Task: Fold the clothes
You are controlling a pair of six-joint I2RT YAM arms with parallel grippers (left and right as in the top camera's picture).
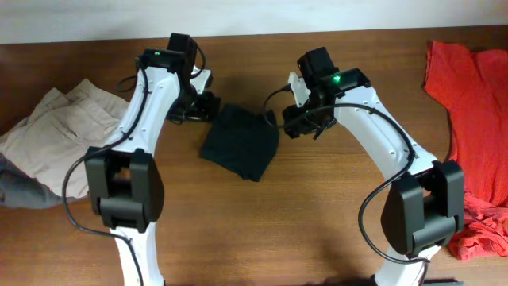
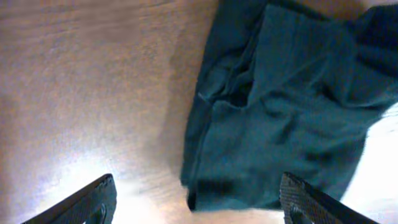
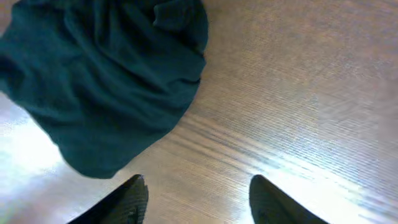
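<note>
The black T-shirt [image 1: 240, 141] lies folded into a small compact bundle in the middle of the wooden table. It shows as dark teal cloth in the left wrist view [image 2: 286, 112] and the right wrist view [image 3: 106, 81]. My left gripper [image 1: 208, 106] hovers at the shirt's upper left corner, open and empty [image 2: 196, 199]. My right gripper [image 1: 290, 123] hovers at the shirt's upper right edge, open and empty [image 3: 198, 199], over bare wood beside the cloth.
Beige trousers [image 1: 59, 127] lie crumpled at the left edge, over a grey garment [image 1: 20, 191]. Red garments [image 1: 472, 119] lie heaped at the right edge. The table's back edge [image 1: 254, 33] runs just behind both arms.
</note>
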